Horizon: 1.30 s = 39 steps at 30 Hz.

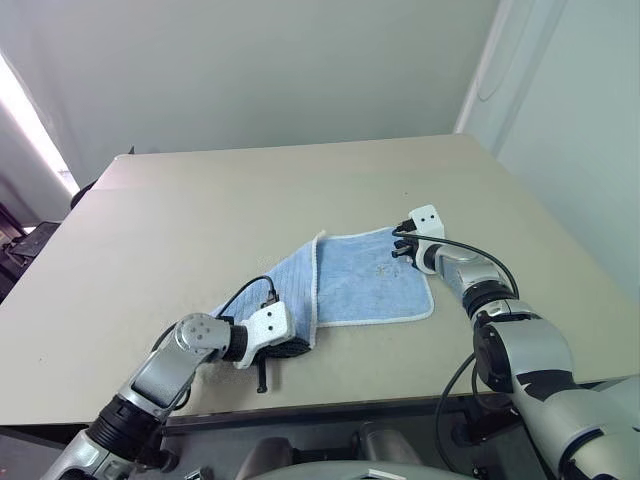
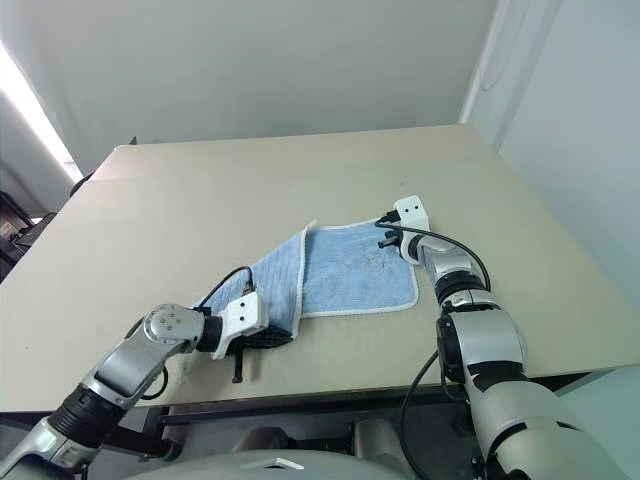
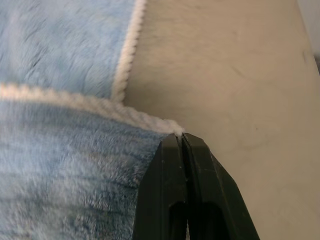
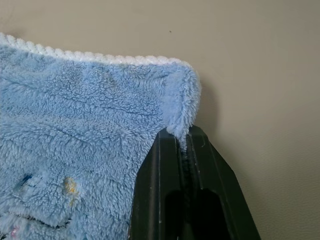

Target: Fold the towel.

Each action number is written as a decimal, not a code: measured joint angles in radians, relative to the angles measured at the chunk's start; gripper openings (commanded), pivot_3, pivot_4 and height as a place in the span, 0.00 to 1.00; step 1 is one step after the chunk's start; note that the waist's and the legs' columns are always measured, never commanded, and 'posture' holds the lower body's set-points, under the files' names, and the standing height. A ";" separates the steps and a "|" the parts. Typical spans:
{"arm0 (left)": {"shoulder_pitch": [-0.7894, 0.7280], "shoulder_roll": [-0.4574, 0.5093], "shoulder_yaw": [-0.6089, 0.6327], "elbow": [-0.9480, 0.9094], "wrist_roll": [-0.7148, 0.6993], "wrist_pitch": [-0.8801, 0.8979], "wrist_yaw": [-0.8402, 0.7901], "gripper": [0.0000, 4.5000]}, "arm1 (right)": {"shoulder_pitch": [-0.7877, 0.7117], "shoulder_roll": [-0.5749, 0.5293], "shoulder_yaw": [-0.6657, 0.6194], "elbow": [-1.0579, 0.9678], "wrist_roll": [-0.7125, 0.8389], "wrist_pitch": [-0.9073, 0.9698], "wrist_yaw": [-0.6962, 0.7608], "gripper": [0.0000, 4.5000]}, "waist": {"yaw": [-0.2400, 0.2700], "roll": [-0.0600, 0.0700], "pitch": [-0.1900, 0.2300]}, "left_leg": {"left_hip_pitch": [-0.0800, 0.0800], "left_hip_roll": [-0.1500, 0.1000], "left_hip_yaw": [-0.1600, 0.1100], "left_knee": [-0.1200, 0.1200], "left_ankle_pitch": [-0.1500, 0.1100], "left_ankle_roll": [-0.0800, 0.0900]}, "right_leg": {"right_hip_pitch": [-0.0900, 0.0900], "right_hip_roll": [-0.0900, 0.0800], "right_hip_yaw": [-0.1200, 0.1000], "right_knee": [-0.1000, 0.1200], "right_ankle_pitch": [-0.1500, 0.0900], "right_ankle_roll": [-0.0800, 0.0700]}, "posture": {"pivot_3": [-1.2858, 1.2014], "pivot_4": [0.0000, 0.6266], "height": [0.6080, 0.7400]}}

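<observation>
A plain beige desk [image 1: 200,220] stands before pale walls [image 1: 250,60]. The towel [image 1: 370,285] lies on the desk's near half, its left part folded over. The left tool [image 3: 181,142] is clamped on the towel's white-edged corner at about 7 o'clock; the right tool [image 4: 184,137] is clamped on the fluffy corner at about 2 o'clock. The right wrist view shows faint coloured marks [image 4: 65,186] on the pile, barely visible from the head.
</observation>
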 measured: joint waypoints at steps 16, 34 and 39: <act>-0.196 0.156 0.584 0.270 -0.314 0.199 0.046 0.01 | 0.000 -0.017 -0.012 -0.022 0.022 -0.086 0.051 0.00 | -0.006 -0.001 0.002 | -0.017 -0.001 -0.001 -0.001 0.000 0.000 | -0.019 0.000 -0.001 -0.002 0.003 0.003 | 0.52 0.00 1.00; -0.863 -0.059 0.568 1.270 0.004 -0.569 0.498 0.01 | -0.181 0.019 -0.098 0.036 0.037 -0.407 -0.228 0.00 | -0.001 -0.003 0.001 | -0.049 -0.001 -0.001 -0.003 0.005 -0.011 | -0.054 -0.005 0.000 0.001 0.013 0.000 | 0.52 0.00 1.00; -0.852 -0.024 0.561 1.282 0.028 -0.722 0.352 0.01 | -0.198 -0.002 -0.111 0.008 0.040 -0.609 -0.180 0.00 | -0.002 -0.003 0.001 | -0.050 -0.001 0.000 -0.005 0.005 -0.011 | -0.054 -0.005 0.000 0.000 0.013 0.000 | 0.52 0.00 1.00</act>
